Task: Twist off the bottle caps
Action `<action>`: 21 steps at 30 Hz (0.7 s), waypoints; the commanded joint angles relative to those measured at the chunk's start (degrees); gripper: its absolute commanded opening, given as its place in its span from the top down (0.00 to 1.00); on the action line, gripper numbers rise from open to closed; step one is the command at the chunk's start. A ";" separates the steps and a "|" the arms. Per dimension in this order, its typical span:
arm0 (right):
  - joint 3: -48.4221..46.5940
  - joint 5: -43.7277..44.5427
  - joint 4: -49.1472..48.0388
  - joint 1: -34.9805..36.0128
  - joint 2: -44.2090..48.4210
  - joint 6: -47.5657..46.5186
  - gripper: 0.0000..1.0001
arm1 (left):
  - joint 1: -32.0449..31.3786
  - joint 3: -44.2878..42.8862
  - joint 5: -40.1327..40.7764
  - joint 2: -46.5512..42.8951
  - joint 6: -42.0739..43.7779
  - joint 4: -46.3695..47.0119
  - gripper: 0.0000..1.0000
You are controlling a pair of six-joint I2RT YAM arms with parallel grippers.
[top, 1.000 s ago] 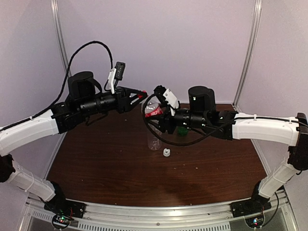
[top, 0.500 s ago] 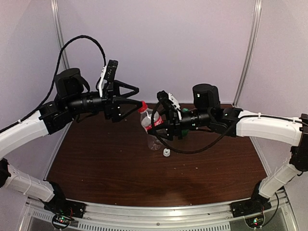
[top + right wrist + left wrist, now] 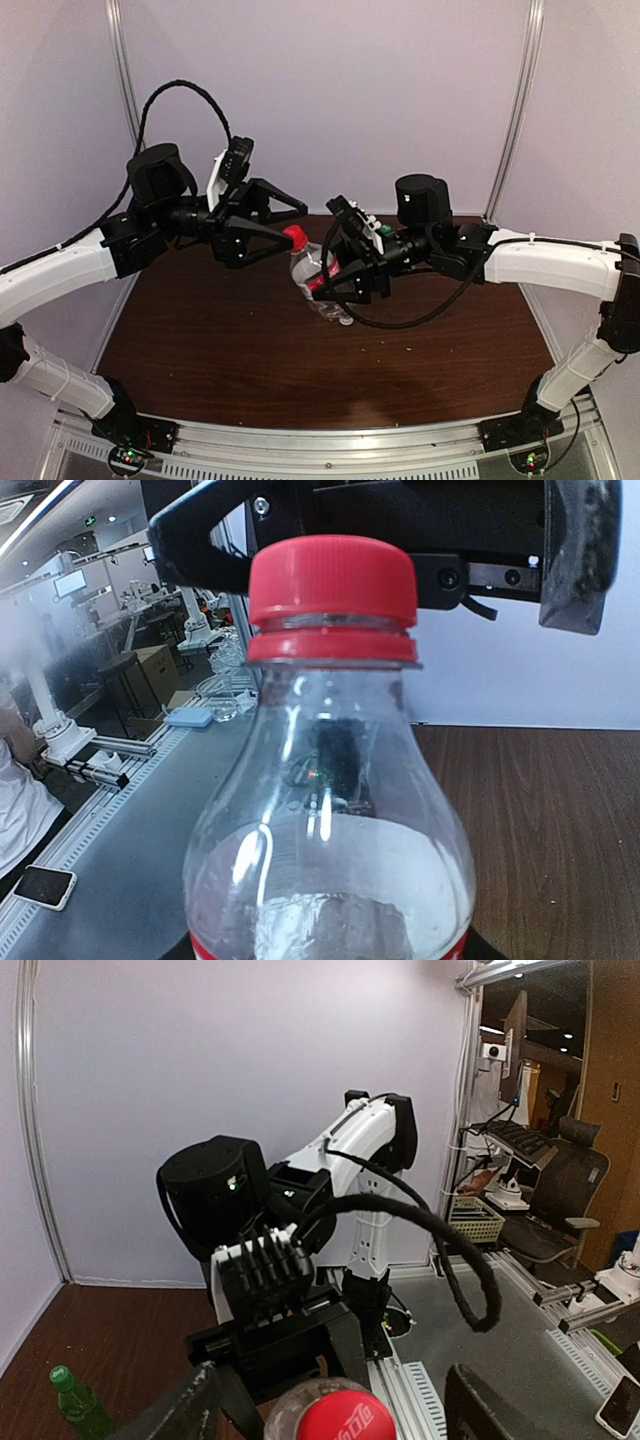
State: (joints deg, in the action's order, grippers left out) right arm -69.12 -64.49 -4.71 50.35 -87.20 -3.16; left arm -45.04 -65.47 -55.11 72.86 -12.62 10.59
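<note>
Here, round red cap [image 3: 332,580] tops clear bottle [image 3: 330,860].

Desk [image 3: 200,360]: a dark brown wood-grain top, closed in by pale walls along its far, left and right edges. A metal rail [image 3: 320,440] runs along the near edge. A small white cap [image 3: 345,320] lies near the desk's centre, partly hidden, just beside the base of a tilted clear bottle [image 3: 306,262]. Whether that base touches the desk cannot be told. A green bottle [image 3: 75,1400] stands upright on the desk, capped, well apart from the near edge. A pale speck [image 3: 408,348] lies right of centre.
</note>
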 commanded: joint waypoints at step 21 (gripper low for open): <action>-0.09 0.79 -6.78 -1.95 -0.13 5.47 0.58 | 0.39 1.05 -2.94 1.51 -4.24 6.75 0.77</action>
State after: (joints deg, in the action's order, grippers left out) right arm -69.12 -67.81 -9.67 49.47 -88.05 1.93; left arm -44.77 -64.88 -59.00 74.35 -15.18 15.16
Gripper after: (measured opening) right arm 0.513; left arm 0.305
